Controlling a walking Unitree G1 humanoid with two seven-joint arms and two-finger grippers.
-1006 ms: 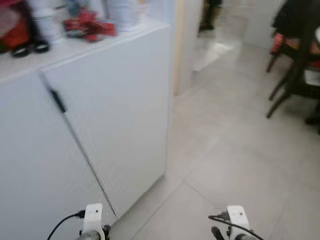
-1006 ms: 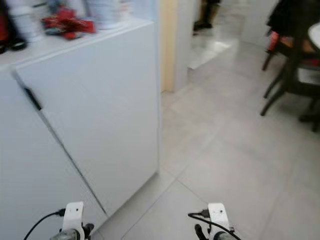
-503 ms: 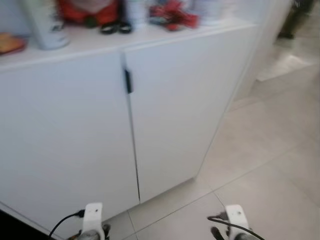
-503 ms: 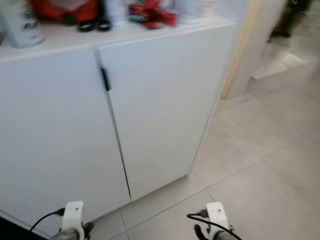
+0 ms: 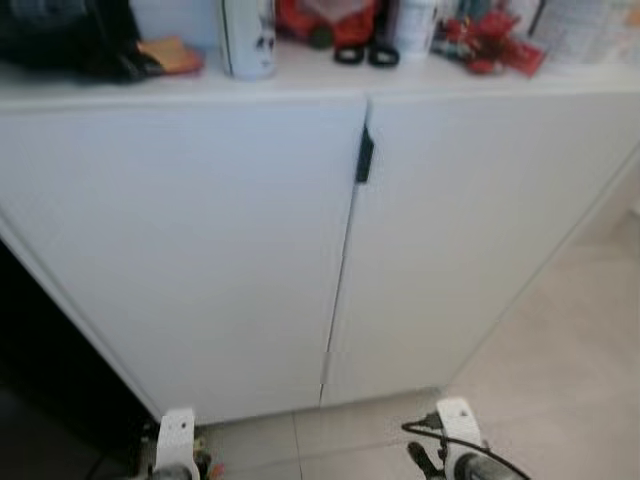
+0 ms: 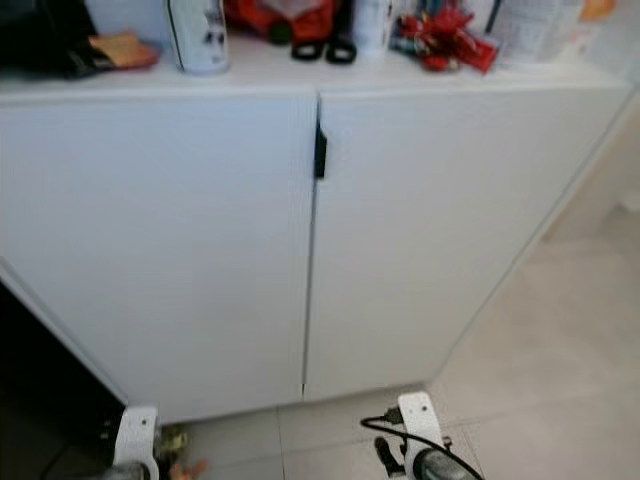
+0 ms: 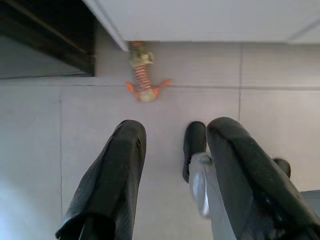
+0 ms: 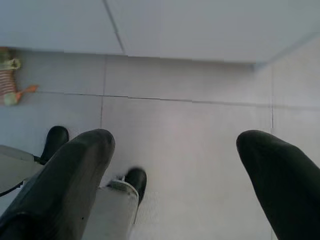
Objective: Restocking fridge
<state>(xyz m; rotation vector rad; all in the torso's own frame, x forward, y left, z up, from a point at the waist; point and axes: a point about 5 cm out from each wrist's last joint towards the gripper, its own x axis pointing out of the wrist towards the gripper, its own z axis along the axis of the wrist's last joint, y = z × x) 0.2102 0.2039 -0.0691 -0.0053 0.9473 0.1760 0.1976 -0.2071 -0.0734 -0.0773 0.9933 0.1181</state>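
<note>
We count 2 white cabinet doors [image 5: 180, 250], 1 black handle [image 5: 365, 158], 1 white can [image 5: 247, 38], 2 black rings [image 5: 365, 55] on counter [image 5: 130, 90], 1 striped toy [image 7: 143, 80] on floor [image 7: 45, 150].

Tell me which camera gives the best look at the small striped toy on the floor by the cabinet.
The left wrist view: the striped toy lies whole and sharp on the tiles just off the white cabinet's corner. The right wrist view catches part of it at the frame edge; the right eye view shows a blurred scrap of it.

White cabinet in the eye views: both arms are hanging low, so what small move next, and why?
Probably keep turning left past the white cabinet, with both arms low: both grippers hang open over the floor, holding nothing.
</note>
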